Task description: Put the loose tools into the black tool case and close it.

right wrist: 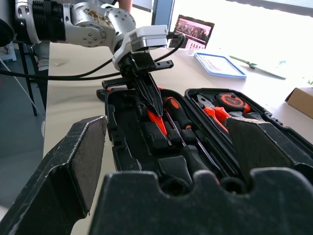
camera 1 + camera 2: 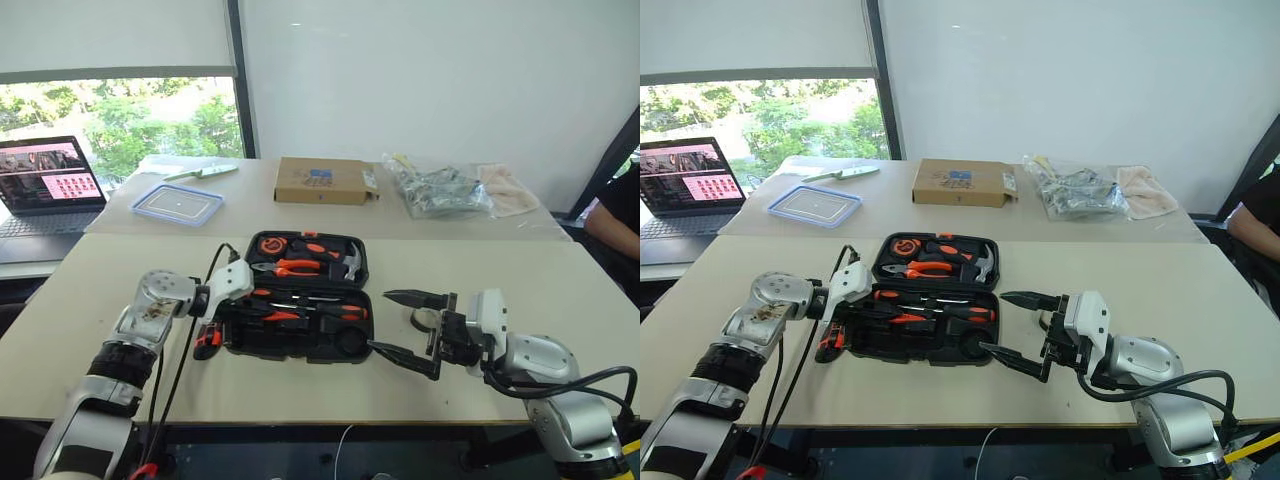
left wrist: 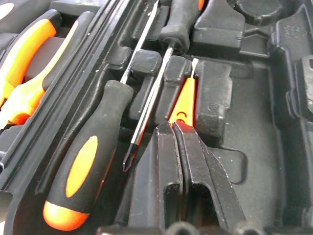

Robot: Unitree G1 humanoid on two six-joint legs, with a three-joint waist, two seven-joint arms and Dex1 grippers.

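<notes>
Spread wide and empty, right gripper [image 2: 405, 322] jaws, level above the table [image 2: 560, 300] just beside the near right corner of the open black tool case [image 2: 300, 345]; pressed together, left gripper [image 1: 155, 108] jaws, tips down on the slim all-orange utility knife [image 3: 184, 100] in the case's near half, beside two orange-and-black-handled screwdrivers [image 3: 90, 156]. Farther back: pliers [image 2: 290, 267] and hammer [image 2: 345, 262] in the lid, then blue-rimmed container [image 2: 177, 204], cardboard box [image 2: 322, 181], laptop [image 2: 45, 180].
</notes>
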